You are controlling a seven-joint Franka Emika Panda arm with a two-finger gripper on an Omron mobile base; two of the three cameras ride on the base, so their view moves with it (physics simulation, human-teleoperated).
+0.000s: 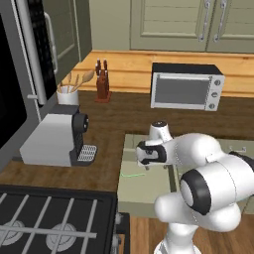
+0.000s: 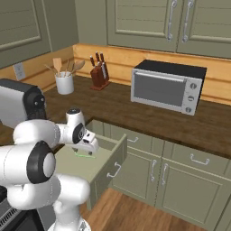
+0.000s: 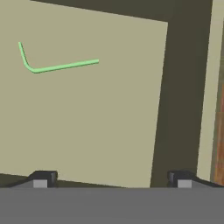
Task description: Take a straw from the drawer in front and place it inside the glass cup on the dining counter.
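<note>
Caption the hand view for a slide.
Open gripper above the open drawer, with the bent green straw lying on its pale floor.

Light-green straw, pale-green drawer

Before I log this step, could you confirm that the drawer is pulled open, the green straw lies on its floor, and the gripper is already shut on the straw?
Not quite. The drawer is open and the straw lies on its floor, but the gripper is open and apart from the straw, as the hand view shows.
</note>
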